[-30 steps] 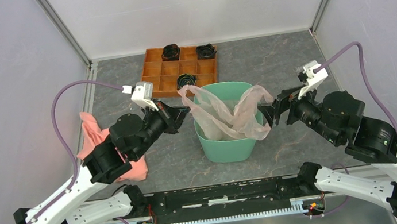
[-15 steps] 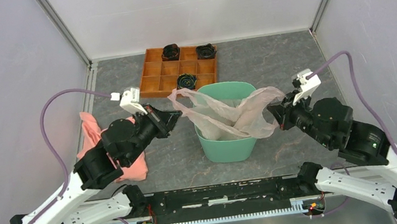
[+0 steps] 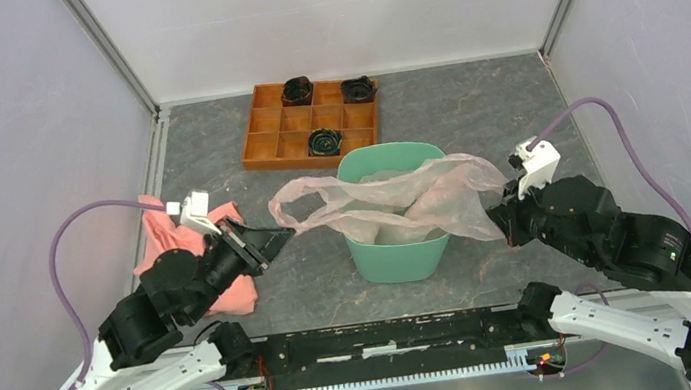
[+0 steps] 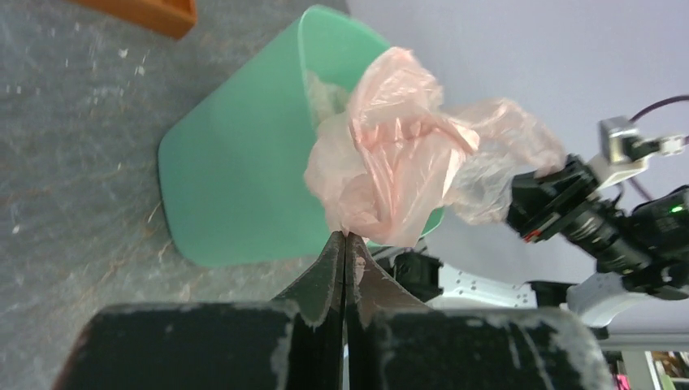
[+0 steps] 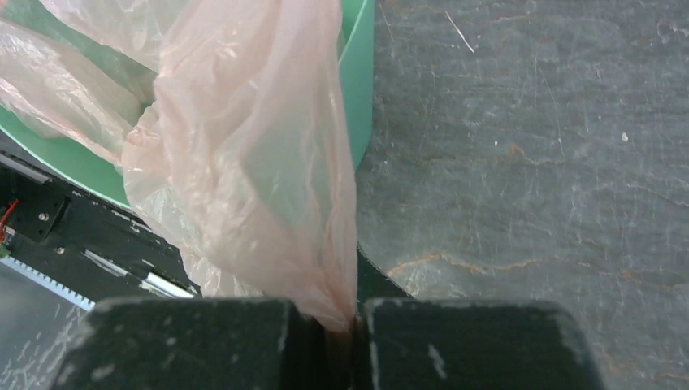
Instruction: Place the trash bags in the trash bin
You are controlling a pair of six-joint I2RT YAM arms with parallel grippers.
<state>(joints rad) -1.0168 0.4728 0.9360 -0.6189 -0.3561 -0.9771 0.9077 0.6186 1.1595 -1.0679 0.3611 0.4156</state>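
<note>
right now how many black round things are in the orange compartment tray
3. One black round piece in the far row of the orange compartment tray, a second further right in that row, a third in the near row. None looks hidden.

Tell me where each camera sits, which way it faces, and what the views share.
Top external: above and behind the bases, looking down on the left arm, right arm, grey table, mint-green plastic bin and orange compartment tray.
Left wrist: on the left arm, facing across the bin toward the right arm; left gripper shut on the translucent pale-pink film bag.
Right wrist: on the right arm, looking down past the right gripper, shut on the bag, at bin and table.
Shared: all three show bag and bin.
</note>
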